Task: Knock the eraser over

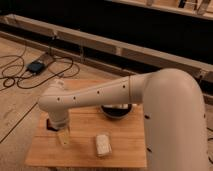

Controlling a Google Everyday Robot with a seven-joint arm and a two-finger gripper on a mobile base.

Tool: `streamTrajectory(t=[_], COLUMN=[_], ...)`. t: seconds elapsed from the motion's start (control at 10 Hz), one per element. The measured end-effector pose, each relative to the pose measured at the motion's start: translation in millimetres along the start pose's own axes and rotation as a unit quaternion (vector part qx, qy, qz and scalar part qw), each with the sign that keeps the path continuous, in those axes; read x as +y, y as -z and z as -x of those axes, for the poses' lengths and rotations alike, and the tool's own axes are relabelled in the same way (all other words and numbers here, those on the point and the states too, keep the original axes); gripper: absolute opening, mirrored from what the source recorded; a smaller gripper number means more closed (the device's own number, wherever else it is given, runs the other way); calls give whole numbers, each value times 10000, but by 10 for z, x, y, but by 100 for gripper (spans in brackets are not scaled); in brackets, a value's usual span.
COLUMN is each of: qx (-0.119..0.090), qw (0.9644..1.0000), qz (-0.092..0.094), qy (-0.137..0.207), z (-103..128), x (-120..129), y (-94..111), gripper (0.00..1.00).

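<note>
The gripper (64,138) hangs from the white arm's wrist (56,107) over the left part of the wooden table (125,150), its tips well above the tabletop. The eraser (49,123) shows only as a small black piece just left of the wrist; most of it is hidden behind the arm. It lies right beside the gripper, and I cannot tell whether they touch or whether it stands or lies flat.
A dark round bowl (116,112) sits at the table's back middle, partly under the arm. A small whitish rounded block (102,145) lies near the front middle. Cables and a black box (36,66) lie on the floor at left.
</note>
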Motion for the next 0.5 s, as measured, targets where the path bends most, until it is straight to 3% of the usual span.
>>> streamTrajectory(t=[0.5], qx=[-119], qw=[9999], qz=[66], qy=[30], z=[40], x=[53], y=[-2], gripper=[80])
